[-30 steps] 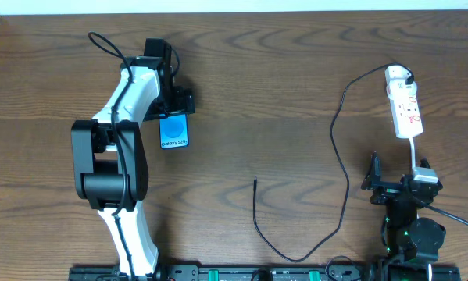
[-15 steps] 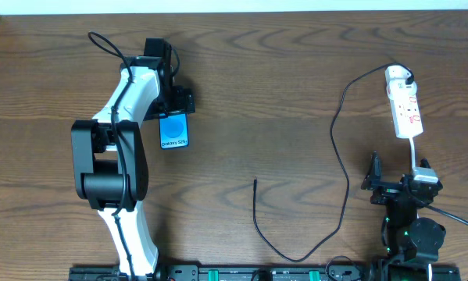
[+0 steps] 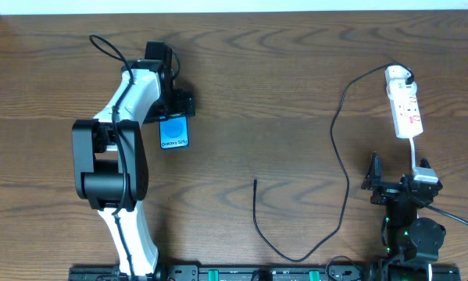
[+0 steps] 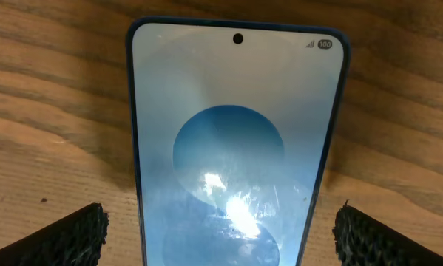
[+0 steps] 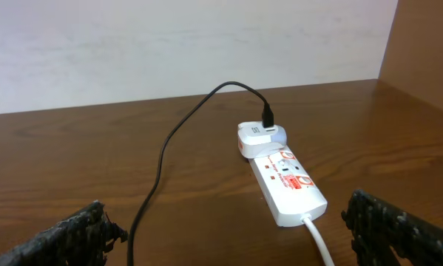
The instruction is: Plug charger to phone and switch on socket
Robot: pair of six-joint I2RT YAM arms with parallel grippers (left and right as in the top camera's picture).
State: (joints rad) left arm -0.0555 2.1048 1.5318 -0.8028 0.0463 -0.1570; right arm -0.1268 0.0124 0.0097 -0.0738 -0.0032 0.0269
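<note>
Left fingers [image 3: 185, 104] sit at the far end of the phone [image 3: 174, 133], far-left on the bench [image 3: 280, 86]. The charger [image 3: 348, 195] runs from the socket [image 3: 406, 105], far right, to mid-front. Right fingers [image 3: 374, 170] sit near the front-right corner.

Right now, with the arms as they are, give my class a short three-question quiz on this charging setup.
1. True or false: the charger already has its plug tip in the phone.
2. The left gripper is: A) shut on the phone; B) open, one finger each side of the phone; C) holding the charger.
3. What white thing sits on the socket's far end?
Key: 1 false; 2 B; 3 the adapter.
</note>
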